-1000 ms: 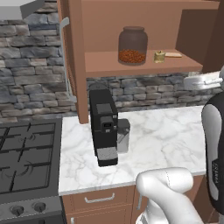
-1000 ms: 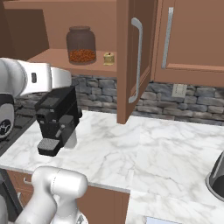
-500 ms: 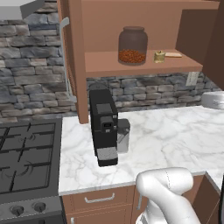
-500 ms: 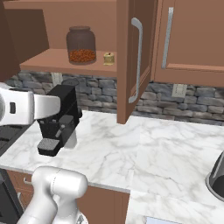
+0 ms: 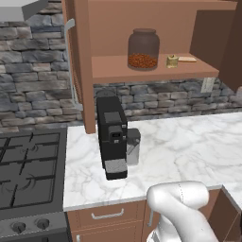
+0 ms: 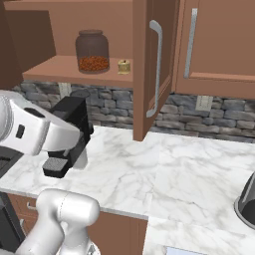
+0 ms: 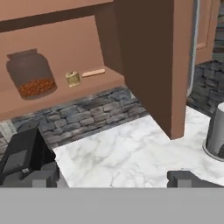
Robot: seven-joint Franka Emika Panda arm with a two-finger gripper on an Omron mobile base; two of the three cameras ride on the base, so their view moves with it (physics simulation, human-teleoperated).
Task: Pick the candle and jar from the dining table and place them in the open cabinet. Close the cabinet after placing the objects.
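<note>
- Black coffee machine (image 5: pixel 112 137) stands on the white marble counter (image 5: pixel 189 146), right under the open cabinet (image 5: pixel 151 71); boxy, matte, with a small grey canister touching its right side.
- Black gas stove (image 5: pixel 28 175) is just left of the counter, cast-iron grates, knobs on the front edge.
- Grey rough stone backsplash (image 5: pixel 33 94) runs behind the stove and the counter; a wall outlet (image 5: pixel 207 85) sits on it at the right.
- Open cabinet door (image 6: pixel 149 69) juts out edge-on toward the room, flat brown wood with a slim silver bar handle (image 6: pixel 158 64); in the hand view it is a big brown slab between the shelf and the right side of the counter.
- Second door (image 6: pixel 219 45), to the right, is shut, same wood, same bar handle.
- Grey round pot (image 7: pixel 216 135) stands on the marble at the right edge of the hand view.
- Cabinet shelf holds the jar (image 5: pixel 143 48): round brown-tinted glass, wide lid, reddish-brown granules in the bottom part, upright.
- Candle (image 5: pixel 172 60) is on the same shelf, just right of the jar, not touching it; tiny tan-gold spool shape.
- Small flat tan stick (image 5: pixel 187 59) lies just beside the candle, further right on the shelf.
- Gripper (image 7: pixel 109 179): fingers spread wide, nothing between them, dark tips low in the hand view, facing the shelf from well back.
- White arm link (image 6: pixel 35 132) crosses in front of the coffee machine in the right base view.
- Brown drawer (image 5: pixel 106 215) with a silver handle sits below the counter edge.
</note>
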